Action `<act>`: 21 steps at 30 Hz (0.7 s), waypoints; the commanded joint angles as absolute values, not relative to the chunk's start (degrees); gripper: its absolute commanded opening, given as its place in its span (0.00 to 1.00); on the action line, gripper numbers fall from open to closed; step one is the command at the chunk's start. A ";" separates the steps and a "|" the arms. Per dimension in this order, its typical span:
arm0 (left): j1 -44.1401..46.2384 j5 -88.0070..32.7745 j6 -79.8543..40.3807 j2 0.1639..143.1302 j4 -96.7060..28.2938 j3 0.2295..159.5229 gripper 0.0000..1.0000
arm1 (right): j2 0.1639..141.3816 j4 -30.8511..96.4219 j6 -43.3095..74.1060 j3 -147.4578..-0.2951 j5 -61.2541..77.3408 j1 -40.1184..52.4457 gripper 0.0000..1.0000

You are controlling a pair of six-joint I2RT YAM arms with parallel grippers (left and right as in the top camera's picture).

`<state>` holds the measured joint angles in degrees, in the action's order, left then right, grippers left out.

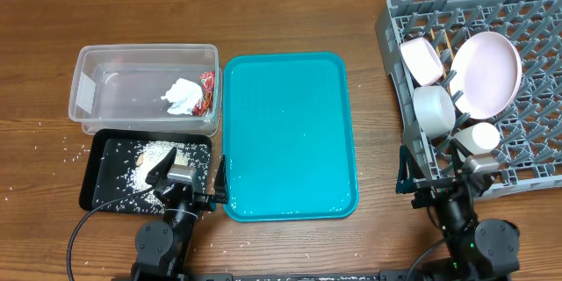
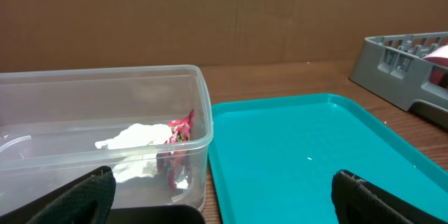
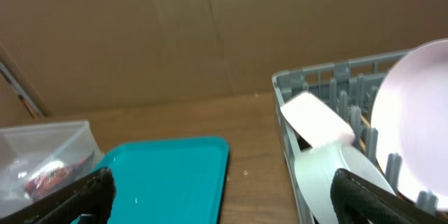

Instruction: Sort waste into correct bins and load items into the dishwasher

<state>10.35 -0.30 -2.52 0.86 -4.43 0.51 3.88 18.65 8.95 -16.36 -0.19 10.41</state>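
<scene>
At the far left a clear plastic tub [image 1: 123,88] with rounded corners holds a crumpled white paper napkin [image 1: 182,97] touching a crinkled red-and-silver foil wrapper [image 1: 207,93]. The wrapper's print is too small to read. Just in front of the tub lies a shallow black tray [image 1: 105,186] heaped with pale rice-like crumbs [image 1: 156,152], and a few more grains dot the wooden table [image 1: 53,154] beside it.

The left gripper [image 2: 224,206] hangs over the tray's near right corner. Its dark fingers sit at opposite edges of the wrist view, spread wide with nothing between them. That low view shows the napkin and wrapper through the tub's glossy wall.

A smooth teal tray [image 1: 290,136] fills the middle.

At the right, a grey plastic dish rack [image 1: 536,132] with a grid base and upright pegs carries several items:
- a small plate [image 1: 421,59]
- a large plate [image 1: 486,73]
- a bowl [image 1: 434,110]
- a cup [image 1: 481,136], seen only from overhead
- a thin wooden sliver between the plates, apparently the chopsticks [image 1: 450,48]

The right gripper [image 3: 224,206] hovers at the rack's near left corner, fingers far apart and empty. Its view shows the large plate and a brown cardboard wall [image 3: 140,35] behind.
</scene>
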 commanded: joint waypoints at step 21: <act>9.63 -0.69 -1.43 0.27 -4.40 0.27 1.00 | 0.25 4.80 8.95 -0.47 0.12 9.93 1.00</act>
